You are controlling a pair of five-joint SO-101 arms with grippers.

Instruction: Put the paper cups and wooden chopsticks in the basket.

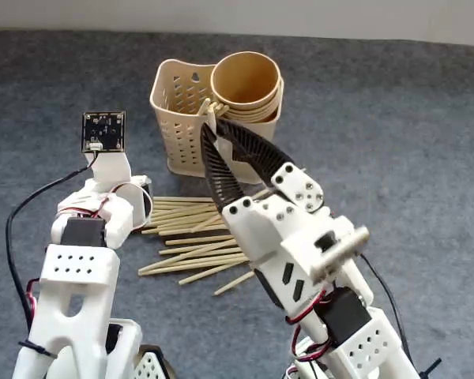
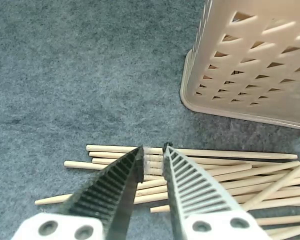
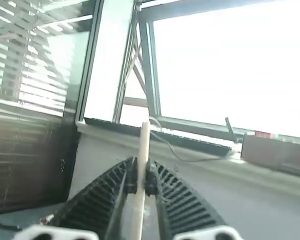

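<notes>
At the basket's (image 1: pixel 182 150) rim, my right jaws clench one chopstick (image 3: pixel 143 140); I should lower it inside beside the paper cups (image 1: pixel 245 75) before letting go. Left jaws hang parted over the pile (image 1: pixel 193 237).

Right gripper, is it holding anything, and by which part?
Yes: the right gripper pinches one wooden chopstick partway along its shaft, with one end sticking out beyond.

Left wrist view: basket (image 2: pixel 250 60) cut off at top and right edges; chopsticks (image 2: pixel 215 154) run past the right edge. High view: right arm (image 1: pixel 292 237) covers part of the pile. Right wrist view: chopstick (image 3: pixel 143 145) in right pincer (image 3: pixel 141 176), lower end cut off.
</notes>
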